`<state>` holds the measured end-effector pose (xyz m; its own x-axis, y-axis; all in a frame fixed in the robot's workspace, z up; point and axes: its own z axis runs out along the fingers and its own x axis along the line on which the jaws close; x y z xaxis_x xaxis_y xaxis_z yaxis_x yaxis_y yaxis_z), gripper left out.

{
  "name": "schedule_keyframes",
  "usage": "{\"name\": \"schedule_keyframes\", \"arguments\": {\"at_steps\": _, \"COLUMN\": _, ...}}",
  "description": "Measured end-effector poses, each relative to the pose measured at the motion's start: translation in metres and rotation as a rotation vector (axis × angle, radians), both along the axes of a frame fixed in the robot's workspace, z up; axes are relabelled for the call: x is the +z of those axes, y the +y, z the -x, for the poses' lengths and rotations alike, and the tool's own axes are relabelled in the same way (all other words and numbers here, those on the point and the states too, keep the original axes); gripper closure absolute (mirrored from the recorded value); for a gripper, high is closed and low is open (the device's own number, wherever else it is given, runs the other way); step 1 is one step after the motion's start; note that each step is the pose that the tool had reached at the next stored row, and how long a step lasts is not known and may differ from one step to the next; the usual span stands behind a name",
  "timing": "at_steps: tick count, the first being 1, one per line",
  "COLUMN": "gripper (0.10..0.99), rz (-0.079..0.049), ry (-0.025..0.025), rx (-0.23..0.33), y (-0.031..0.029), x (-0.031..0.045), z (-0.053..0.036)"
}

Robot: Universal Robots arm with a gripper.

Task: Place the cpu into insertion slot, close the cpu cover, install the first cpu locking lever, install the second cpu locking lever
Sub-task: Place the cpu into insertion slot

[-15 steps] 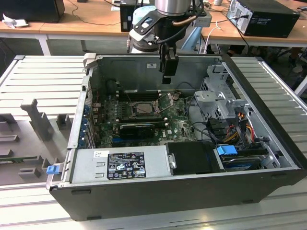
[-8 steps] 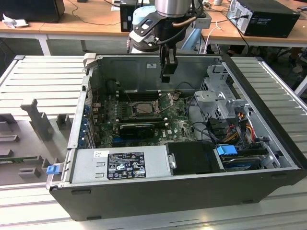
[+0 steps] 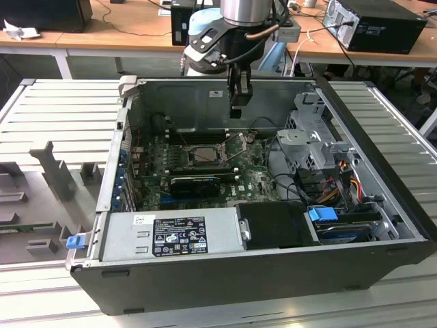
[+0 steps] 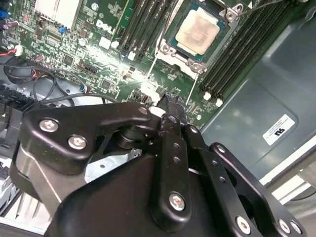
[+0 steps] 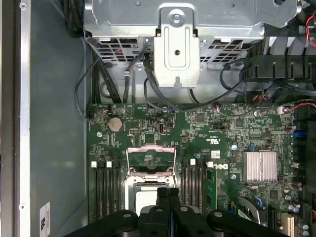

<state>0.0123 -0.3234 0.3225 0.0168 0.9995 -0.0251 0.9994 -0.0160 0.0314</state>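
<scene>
Hanging in the upper middle of the exterior view, the gripper point(image 3: 237, 113) sits above the open computer case point(image 3: 273, 270), over the far edge of the green motherboard point(image 3: 254, 182). In both wrist views its jaws are pressed together with nothing between them point(image 4: 168, 101) point(image 5: 168, 191). Item: the cpu point(image 4: 197, 32), pale silvery-beige face up, seated flat in the insertion slot point(image 4: 170, 42), clear of the fingertips; in the exterior view it lies at the centre of the board point(image 3: 205, 155), lower in the frame than the gripper. Item: the cpu cover point(image 5: 150, 148), swung up off the socket, with green board visible through its square cut-out. Item: two wire locking levers point(image 4: 193, 88), unlatched, angled out from the socket's corners. Item: long black memory slots point(image 4: 148, 24), in banks on either side of the socket. Item: grey metal drive cage point(image 5: 177, 44), beyond the board's edge. Item: finned silver heat sink point(image 5: 260, 165), on the board well apart from the socket.
</scene>
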Motion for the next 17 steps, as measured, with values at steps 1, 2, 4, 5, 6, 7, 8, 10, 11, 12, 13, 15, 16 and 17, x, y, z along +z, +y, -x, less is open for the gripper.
{"name": "schedule_keyframes", "arguments": {"at_steps": 1, "gripper": 0.98, "rz": 0.0, "ry": 0.0, "rx": 0.0, "y": 0.0, "x": 0.0, "z": 0.0}}
{"name": "schedule_keyframes", "arguments": {"at_steps": 2, "gripper": 0.98, "rz": 0.0, "ry": -0.0002, "rx": 0.0, "y": 0.0, "x": -0.0001, "z": 0.0017}}
{"name": "schedule_keyframes", "arguments": {"at_steps": 4, "gripper": 0.98, "rz": 0.0, "ry": 0.0, "rx": 0.0, "y": 0.0, "x": -0.0004, "z": 0.0091}}
{"name": "schedule_keyframes", "arguments": {"at_steps": 5, "gripper": 0.98, "rz": 0.0, "ry": 0.0, "rx": 0.0, "y": 0.0, "x": -0.0008, "z": 0.0176}}
{"name": "schedule_keyframes", "arguments": {"at_steps": 6, "gripper": 0.98, "rz": 0.0, "ry": 0.0, "rx": 0.0, "y": 0.0, "x": -0.0013, "z": 0.0225}}
{"name": "schedule_keyframes", "arguments": {"at_steps": 7, "gripper": 0.98, "rz": 0.0, "ry": 0.0001, "rx": 0.0, "y": 0.0, "x": -0.0015, "z": 0.0261}}
{"name": "schedule_keyframes", "arguments": {"at_steps": 8, "gripper": 0.98, "rz": 0.0, "ry": 0.0001, "rx": 0.0, "y": 0.0, "x": -0.0016, "z": 0.0277}}
{"name": "schedule_keyframes", "arguments": {"at_steps": 10, "gripper": 0.98, "rz": 0.0, "ry": -0.0001, "rx": 0.0, "y": 0.0, "x": -0.0019, "z": 0.0319}}
{"name": "schedule_keyframes", "arguments": {"at_steps": 11, "gripper": 0.98, "rz": 0.0, "ry": 0.0, "rx": 0.0, "y": 0.0, "x": -0.0022, "z": 0.0347}}
{"name": "schedule_keyframes", "arguments": {"at_steps": 12, "gripper": 0.98, "rz": 0.0, "ry": -0.0001, "rx": 0.0, "y": 0.0, "x": -0.0026, "z": 0.0367}}
{"name": "schedule_keyframes", "arguments": {"at_steps": 13, "gripper": 0.98, "rz": 0.0, "ry": -0.0002, "rx": 0.0, "y": 0.0001, "x": -0.0031, "z": 0.0379}}
{"name": "schedule_keyframes", "arguments": {"at_steps": 15, "gripper": 0.98, "rz": 0.0, "ry": 0.0, "rx": 0.0, "y": 0.0, "x": -0.0048, "z": 0.0419}}
{"name": "schedule_keyframes", "arguments": {"at_steps": 16, "gripper": 0.98, "rz": 0.0, "ry": -0.0001, "rx": 0.0, "y": 0.0, "x": -0.0059, "z": 0.0451}}
{"name": "schedule_keyframes", "arguments": {"at_steps": 17, "gripper": 0.98, "rz": 0.0, "ry": 0.0, "rx": 0.0, "y": 0.0, "x": -0.0072, "z": 0.0479}}
